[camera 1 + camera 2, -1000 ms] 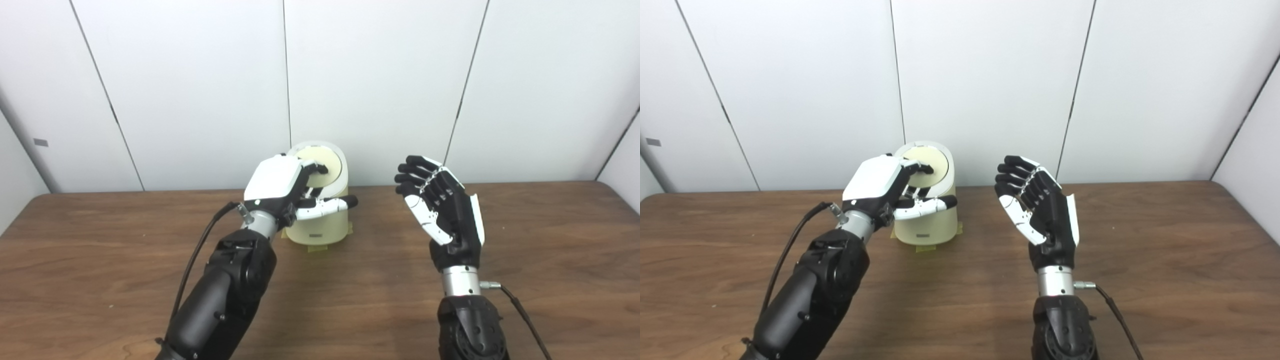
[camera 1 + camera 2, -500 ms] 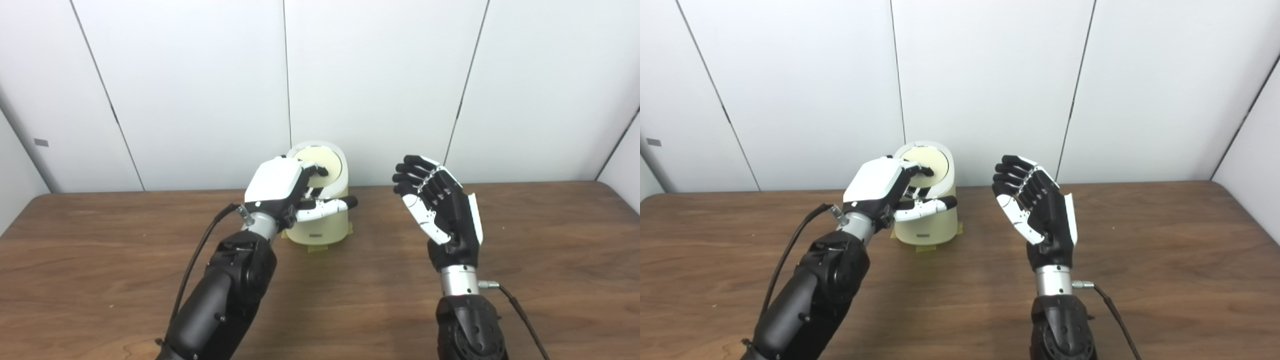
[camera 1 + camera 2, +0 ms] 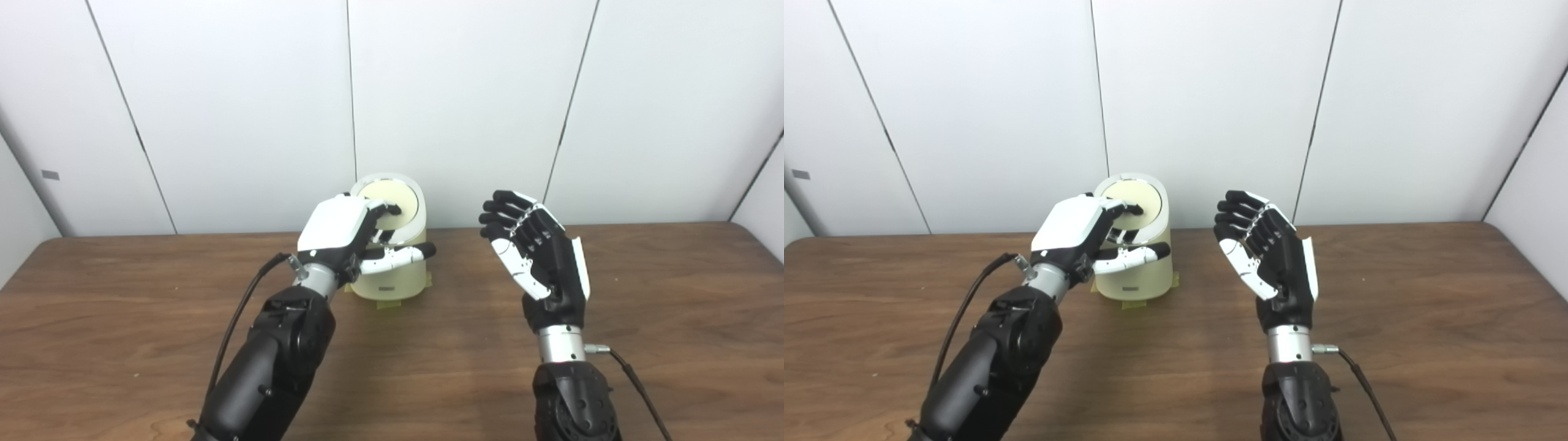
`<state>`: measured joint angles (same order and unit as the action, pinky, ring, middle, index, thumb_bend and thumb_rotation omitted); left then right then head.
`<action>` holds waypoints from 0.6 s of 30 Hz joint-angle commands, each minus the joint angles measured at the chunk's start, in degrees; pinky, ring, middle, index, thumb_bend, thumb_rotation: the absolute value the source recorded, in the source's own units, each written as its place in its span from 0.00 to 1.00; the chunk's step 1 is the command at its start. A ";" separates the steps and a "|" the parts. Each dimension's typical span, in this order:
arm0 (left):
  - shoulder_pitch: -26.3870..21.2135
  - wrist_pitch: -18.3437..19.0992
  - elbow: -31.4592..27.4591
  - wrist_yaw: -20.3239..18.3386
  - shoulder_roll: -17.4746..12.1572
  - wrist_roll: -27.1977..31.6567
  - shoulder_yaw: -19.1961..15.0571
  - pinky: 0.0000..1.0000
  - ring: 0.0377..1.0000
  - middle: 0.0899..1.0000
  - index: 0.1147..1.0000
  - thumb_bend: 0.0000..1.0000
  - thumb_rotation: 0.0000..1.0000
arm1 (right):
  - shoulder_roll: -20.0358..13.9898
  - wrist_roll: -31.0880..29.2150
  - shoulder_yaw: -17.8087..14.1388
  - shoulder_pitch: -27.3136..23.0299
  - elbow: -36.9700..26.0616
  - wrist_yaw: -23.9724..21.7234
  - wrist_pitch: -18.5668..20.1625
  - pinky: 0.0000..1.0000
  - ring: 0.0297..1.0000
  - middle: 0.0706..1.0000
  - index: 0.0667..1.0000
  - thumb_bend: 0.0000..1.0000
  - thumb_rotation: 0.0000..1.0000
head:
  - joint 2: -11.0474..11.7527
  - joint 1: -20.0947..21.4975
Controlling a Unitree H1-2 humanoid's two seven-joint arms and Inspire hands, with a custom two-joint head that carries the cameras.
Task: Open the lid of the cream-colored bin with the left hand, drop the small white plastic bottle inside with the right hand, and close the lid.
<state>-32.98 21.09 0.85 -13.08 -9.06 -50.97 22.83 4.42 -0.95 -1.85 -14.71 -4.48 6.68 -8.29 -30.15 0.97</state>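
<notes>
The cream-colored bin [image 3: 395, 278] stands at the back middle of the table, against the wall. Its round lid [image 3: 404, 201] is shut, its pale disc facing me. My left hand [image 3: 343, 229] is at the bin's left top, its curled fingers touching the lid's face and its thumb stretched across the bin's front rim, not clamped on anything. To the right of the bin my right hand [image 3: 539, 257] is raised off the table, open and empty, with the palm turned toward the bin. No small white bottle shows in either view.
The brown wooden table [image 3: 122, 294] runs wide to both sides and toward me. White wall panels [image 3: 465, 92] close off the back right behind the bin. Yellow tape [image 3: 389, 304] holds the bin's base. Cables hang from both wrists.
The right hand has drifted slightly to the left. The left hand has dipped a little, fingers still on the lid. The lid and bin look unmoved.
</notes>
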 commanded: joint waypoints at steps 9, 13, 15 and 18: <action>0.50 -0.63 0.21 1.51 -0.22 1.04 -1.05 1.00 0.94 0.91 0.90 0.74 0.91 | 0.37 -0.68 0.20 -1.78 -2.07 -0.60 -0.18 0.56 0.61 0.62 0.63 0.35 0.34 | -0.01 0.09; 1.59 -3.35 -0.49 6.38 0.97 2.47 -2.78 1.00 0.97 0.94 0.95 0.71 0.87 | 0.21 -0.56 0.17 -1.97 -1.74 -0.55 -0.29 0.56 0.62 0.62 0.63 0.35 0.34 | 0.19 0.01; 2.09 -4.36 -1.19 7.84 1.35 2.73 -3.32 1.00 0.98 0.96 0.96 0.71 0.86 | 0.26 -0.30 0.18 -2.03 -1.72 -0.39 -0.29 0.56 0.61 0.62 0.63 0.35 0.34 | 0.25 0.04; 2.88 -5.58 -2.58 9.23 1.75 2.95 -3.97 1.00 1.00 0.98 0.98 0.69 0.86 | 0.45 -0.09 0.20 -2.03 -1.82 -0.19 -0.34 0.56 0.61 0.62 0.62 0.34 0.34 | 0.40 0.05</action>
<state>-28.18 16.75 0.80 -6.49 -7.60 -48.30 19.71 4.56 -1.17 -1.80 -14.69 -4.54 6.69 -7.24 -29.71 0.97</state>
